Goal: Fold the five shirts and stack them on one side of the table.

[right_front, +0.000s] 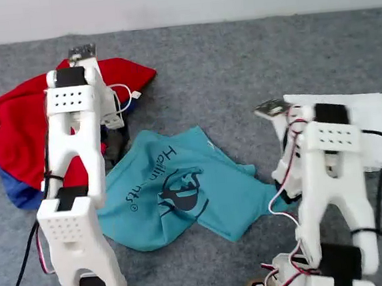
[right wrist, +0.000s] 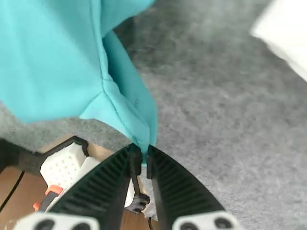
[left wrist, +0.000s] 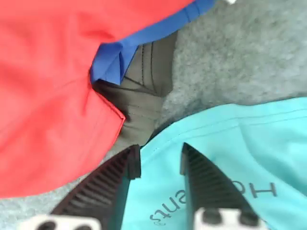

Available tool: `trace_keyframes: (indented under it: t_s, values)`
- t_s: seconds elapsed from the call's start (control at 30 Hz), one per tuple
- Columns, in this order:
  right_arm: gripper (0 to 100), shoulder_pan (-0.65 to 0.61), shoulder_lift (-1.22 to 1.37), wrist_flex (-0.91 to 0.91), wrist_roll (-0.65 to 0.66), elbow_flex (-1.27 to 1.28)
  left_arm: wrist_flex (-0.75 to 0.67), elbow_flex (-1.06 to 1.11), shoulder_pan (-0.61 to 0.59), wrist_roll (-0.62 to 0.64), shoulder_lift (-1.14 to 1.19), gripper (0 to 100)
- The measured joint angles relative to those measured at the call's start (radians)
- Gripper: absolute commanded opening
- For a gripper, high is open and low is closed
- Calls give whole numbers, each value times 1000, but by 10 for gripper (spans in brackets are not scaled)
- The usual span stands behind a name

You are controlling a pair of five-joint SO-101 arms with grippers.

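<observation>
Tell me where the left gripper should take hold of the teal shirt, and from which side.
Probably the stitched edge of the teal shirt nearest the red shirt, coming straight down: it lies flat there, and the open left gripper sits over it. The right gripper pinches a far corner, so the two holds would spread it.

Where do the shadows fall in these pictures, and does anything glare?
High view: soft, even light; only faint shadows on the grey table; the white shirt is brightest, no hard glare. Right wrist view: the teal shirt, pinched by the right gripper, casts a soft shadow on the table below. Left wrist view: shade under the red shirt at its edge.
</observation>
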Motion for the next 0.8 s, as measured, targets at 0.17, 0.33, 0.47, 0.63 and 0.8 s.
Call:
trace_keyframes:
  t_s: [0.17,0.33,0.47,0.63,0.8]
  values:
    - [15,-15,-15,0,0,3,-18,-60,115,34,-69,159]
    - [15,-98,-15,0,0,6,-184,-124,299,178,-55,160]
    - [15,-115,-15,0,0,6,-313,-133,405,229,57,161]
    - [15,-110,-15,0,0,6,-348,-180,473,334,221,207]
    - [15,-110,-15,-6,0,41,-348,-344,479,431,394,207]
